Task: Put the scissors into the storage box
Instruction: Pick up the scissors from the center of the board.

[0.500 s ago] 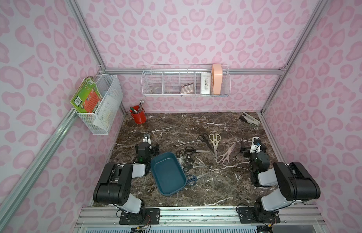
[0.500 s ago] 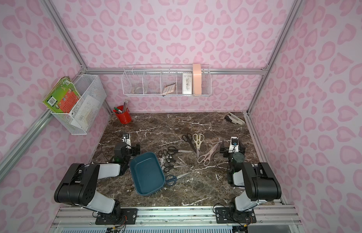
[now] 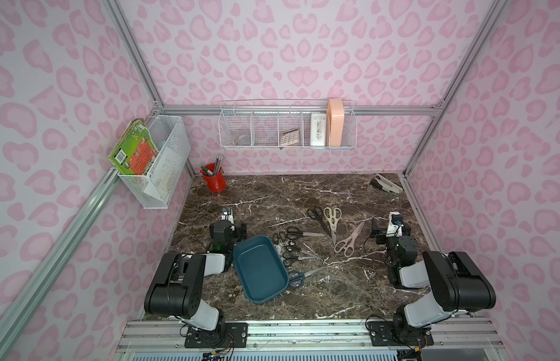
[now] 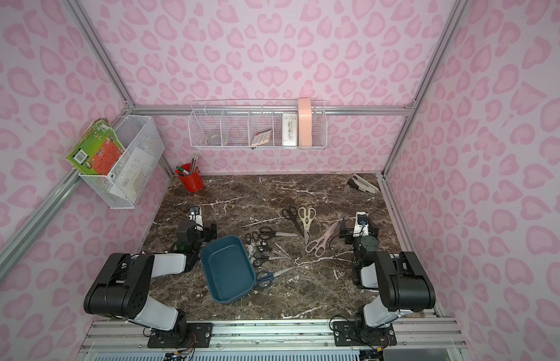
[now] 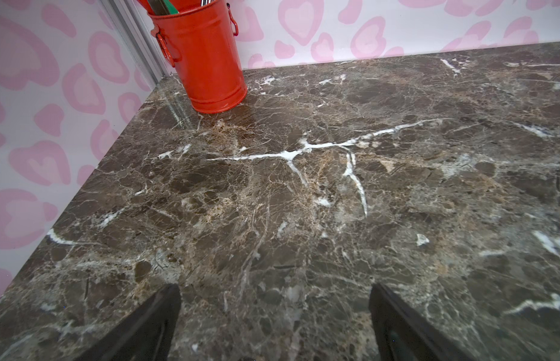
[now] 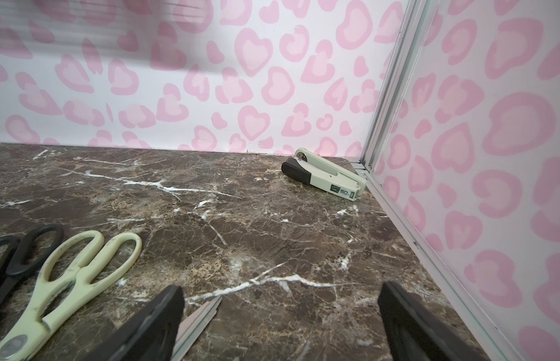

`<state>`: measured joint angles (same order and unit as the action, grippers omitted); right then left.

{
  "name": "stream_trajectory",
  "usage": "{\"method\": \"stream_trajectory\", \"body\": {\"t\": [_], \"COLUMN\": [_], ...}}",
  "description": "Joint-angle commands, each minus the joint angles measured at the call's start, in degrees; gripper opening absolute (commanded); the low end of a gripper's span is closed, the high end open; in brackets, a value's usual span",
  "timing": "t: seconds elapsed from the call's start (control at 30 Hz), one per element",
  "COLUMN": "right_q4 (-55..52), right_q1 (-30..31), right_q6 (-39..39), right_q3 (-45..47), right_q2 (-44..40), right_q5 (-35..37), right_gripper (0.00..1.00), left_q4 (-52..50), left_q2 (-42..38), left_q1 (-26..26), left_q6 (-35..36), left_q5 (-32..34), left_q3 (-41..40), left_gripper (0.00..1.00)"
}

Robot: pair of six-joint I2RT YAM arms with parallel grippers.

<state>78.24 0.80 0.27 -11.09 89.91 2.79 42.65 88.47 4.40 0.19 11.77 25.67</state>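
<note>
Nine pairs of scissors, near enough, all lie out on the marble table [image 3: 303,193], and the storage box [image 3: 260,268] sits bare at a slant just beside the left arm, so this looks like the first pick. The right gripper [image 6: 280,290] hangs low with its fingers spread wide and nothing between them. The left gripper [image 5: 275,289] is likewise released, over bare marble and facing the red pencil cup [image 5: 203,59]. The nearest candidate is the pink-handled scissors [image 3: 347,242], whose blade tip shows right beside the right gripper in the wrist view. I'd drop across the closed blades near the pivot, pinch the narrow way and lift straight up, because the tip of the cream-handled shears [image 3: 332,218] lies just beside those pink handles. Room is tighter on the way over: the small black-handled pairs [image 3: 291,253] crowd the box's near rim and the blue-handled scissors [image 3: 296,279] lie against it, so carry high over them. The aluminium frame rail [image 6: 397,218] hems the right arm's outer side, the stapler [image 6: 324,178] sits well apart in the far corner, and the far half of the table is open.
</note>
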Motion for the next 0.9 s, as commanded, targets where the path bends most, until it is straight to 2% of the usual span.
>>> {"method": "stream_trajectory", "body": {"t": [0.0,0.2,0.3,0.37,0.43,0.5,0.6,0.77,0.8,0.87], "right_q4": [0.6,-0.1,1.6,2.8,0.0,-9.5,-34.3,-73.8,-82.1,-92.6], "right_q1": [0.1,-1.6,-1.6,-0.8,1.0,3.6,4.6,6.6,8.0,10.7], "right_q6": [0.5,1.8,1.4,1.7,1.0,0.1,9.4,23.6,26.0,28.2], "right_q3": [-0.2,-0.5,0.6,2.5,2.9,0.2,-10.0,-30.3,-34.6,-40.1], "right_q2": [-0.1,-0.2,-1.3,-3.9,-8.1,-13.7,-19.1,-17.4,-16.5,-14.8], "right_q5": [-0.1,-3.3,-3.3,0.4,5.7,10.8,12.3,10.4,12.1,13.9], "right_gripper": [1.0,1.0,1.0,1.0,0.98,0.98,0.95,0.89,0.89,0.86], "left_q4": [0.3,0.1,0.4,-0.2,-7.9,-23.4,-36.3,-59.9,-64.4,-68.3], "left_q2": [-0.2,-0.2,-0.3,-0.7,-2.4,-4.2,-5.0,-2.9,-2.1,-1.5], "left_q1": [-0.1,0.0,-0.1,0.0,0.2,0.3,0.9,2.2,2.6,3.7], "left_q6": [0.1,0.1,0.1,0.7,0.8,-0.5,-2.3,-10.4,-12.5,-15.3], "left_q5": [0.3,0.2,-0.1,0.9,2.6,3.0,4.9,3.8,2.6,-0.1], "left_q3": [0.0,0.2,-0.1,0.6,4.4,12.2,21.1,36.9,39.7,41.9], "left_gripper": [0.99,0.99,0.94,0.98,0.99,0.99,0.99,0.99,0.99,0.99]}}
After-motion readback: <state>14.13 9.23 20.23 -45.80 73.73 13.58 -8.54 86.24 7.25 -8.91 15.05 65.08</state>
